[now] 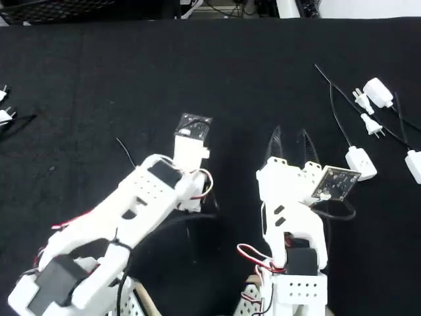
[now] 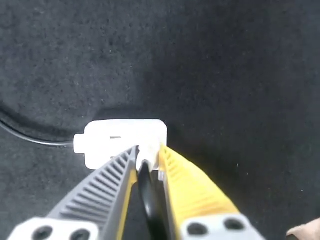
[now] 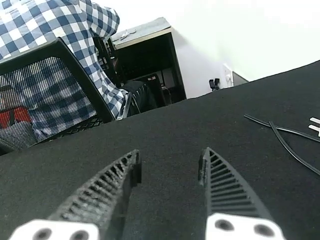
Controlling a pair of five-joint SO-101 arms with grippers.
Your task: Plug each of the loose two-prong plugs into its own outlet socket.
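The left tool (image 2: pixel 148 149) pinches a white plug (image 2: pixel 148 161), its front end touching a white outlet socket (image 2: pixel 120 137) that lies on the black table (image 2: pixel 240 75). The right tool (image 3: pixel 170 154) is spread apart well above the table. Farther off to the right, a loose plug (image 1: pixel 372 125) lies between a second socket (image 1: pixel 361 162) and a farther plug (image 1: pixel 360 99).

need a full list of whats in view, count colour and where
table cloth: one, black, under everything
outlet socket: one, white, at the left gripper's tips
plug: one, white with black cable, held right at that socket
corded plugs and sockets: about five, white, table's right side
small plugs: two, white, table's left edge
chair: one, black mesh, beyond the table
left gripper: one, grey and yellow, shut on the plug
right gripper: one, dark, open, empty
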